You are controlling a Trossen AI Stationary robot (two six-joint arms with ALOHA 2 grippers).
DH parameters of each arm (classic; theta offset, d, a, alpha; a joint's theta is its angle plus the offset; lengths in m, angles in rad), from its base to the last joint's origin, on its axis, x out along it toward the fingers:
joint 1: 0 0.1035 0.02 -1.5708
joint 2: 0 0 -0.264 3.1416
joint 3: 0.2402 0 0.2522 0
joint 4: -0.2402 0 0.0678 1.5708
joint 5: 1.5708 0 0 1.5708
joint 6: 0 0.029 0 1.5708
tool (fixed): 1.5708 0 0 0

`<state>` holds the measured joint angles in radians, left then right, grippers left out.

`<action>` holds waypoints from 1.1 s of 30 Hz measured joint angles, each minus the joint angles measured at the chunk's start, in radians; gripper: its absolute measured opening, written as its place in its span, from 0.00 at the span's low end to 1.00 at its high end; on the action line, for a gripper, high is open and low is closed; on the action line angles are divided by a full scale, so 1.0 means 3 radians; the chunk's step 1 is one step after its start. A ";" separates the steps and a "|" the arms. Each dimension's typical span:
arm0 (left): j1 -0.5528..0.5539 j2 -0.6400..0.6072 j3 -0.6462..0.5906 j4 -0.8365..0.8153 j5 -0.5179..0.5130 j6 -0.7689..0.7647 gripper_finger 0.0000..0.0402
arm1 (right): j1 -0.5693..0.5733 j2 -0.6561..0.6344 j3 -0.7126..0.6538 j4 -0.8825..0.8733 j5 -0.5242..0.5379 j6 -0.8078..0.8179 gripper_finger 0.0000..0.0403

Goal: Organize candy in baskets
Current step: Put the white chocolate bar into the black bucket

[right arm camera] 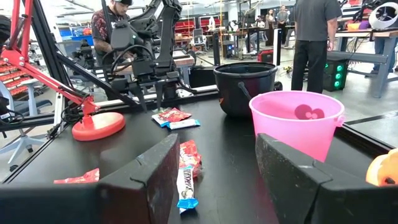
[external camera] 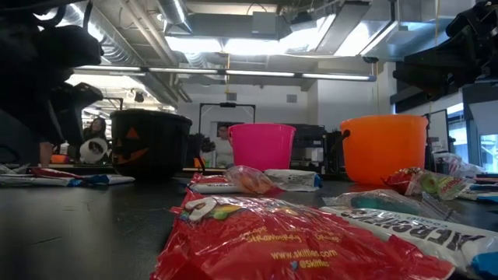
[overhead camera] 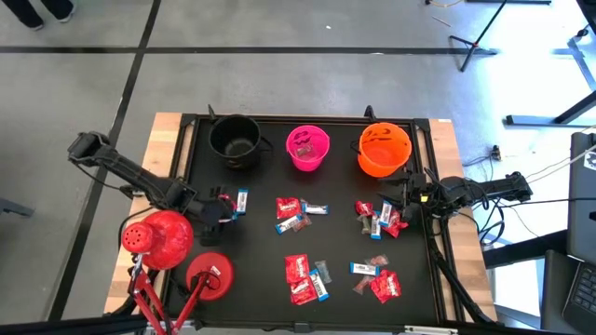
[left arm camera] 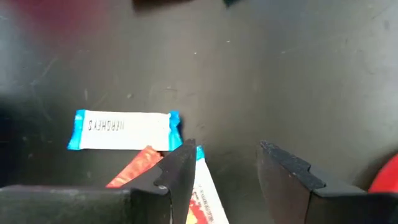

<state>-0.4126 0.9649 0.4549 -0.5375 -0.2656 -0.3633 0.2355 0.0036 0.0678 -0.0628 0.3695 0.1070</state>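
Three buckets stand along the table's far edge: a black cauldron point(overhead camera: 236, 140), a pink one point(overhead camera: 309, 147) and an orange one point(overhead camera: 384, 149). Wrapped candy lies in loose groups on the black mat point(overhead camera: 298, 214), point(overhead camera: 305, 277), point(overhead camera: 377, 279). My left gripper point(overhead camera: 219, 207) is low over the mat's left part, open, pointing down beside a blue-and-white candy point(left arm camera: 124, 130) and a red one point(left arm camera: 134, 168). My right gripper point(overhead camera: 410, 197) is open, held level near the orange bucket, next to a red candy pile point(overhead camera: 380, 219); it faces the pink bucket point(right arm camera: 297, 121). My left gripper point(left arm camera: 227, 152) comes from above, fingers pointing down. One finger point(left arm camera: 180, 171) stands over the end of a white-and-red wrapper point(left arm camera: 204, 193); whether it touches it I cannot tell. Part of that wrapper lies between the two fingers.
A red lamp with a dome head, red arms and a round base stands at the table's near left corner, close to my left arm. A raised frame point(overhead camera: 433, 233) edges the mat. People point(right arm camera: 314, 37) stand in the room beyond. Bare mat lies between the candy groups and buckets.
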 joint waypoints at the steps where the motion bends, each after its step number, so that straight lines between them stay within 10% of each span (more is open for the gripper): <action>1: -0.0007 0.0017 0.0000 0.0002 -0.0046 0.0018 0.39 | 0.0000 -0.0001 0.0000 0.0001 0.0001 0.0000 0.53; 33: 0.0537 0.1164 0.0009 0.0664 -0.0322 0.0813 0.36 | -0.0001 0.0000 0.0000 0.0001 0.0000 0.0000 0.53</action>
<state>-0.2515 1.3142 0.4576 -0.3385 -0.3623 -0.1193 0.2353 0.0035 0.0678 -0.0624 0.3695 0.1070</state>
